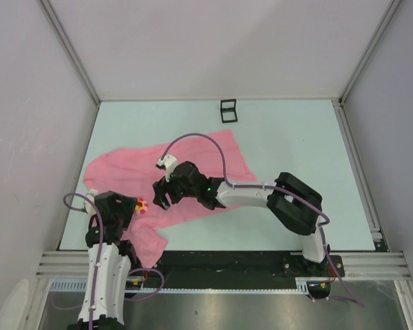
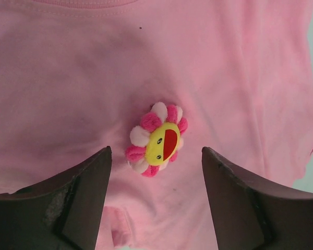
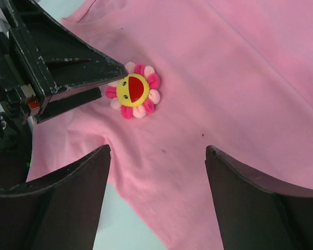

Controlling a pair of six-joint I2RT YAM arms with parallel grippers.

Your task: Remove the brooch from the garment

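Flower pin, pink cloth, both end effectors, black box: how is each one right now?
brooch: on the garment, face up, not gripped.
garment: spread out, near end rumpled.
left end effector: open, right at the brooch, not closed on it.
right end effector: open, over the garment, holding nothing.
black frame box: upright, apart from the garment.

We see a plain pink garment (image 2: pixel 68 94) and, near the centre of the left wrist view, a brooch (image 2: pixel 157 139) with pink-and-white petals, yellow face and red mouth.
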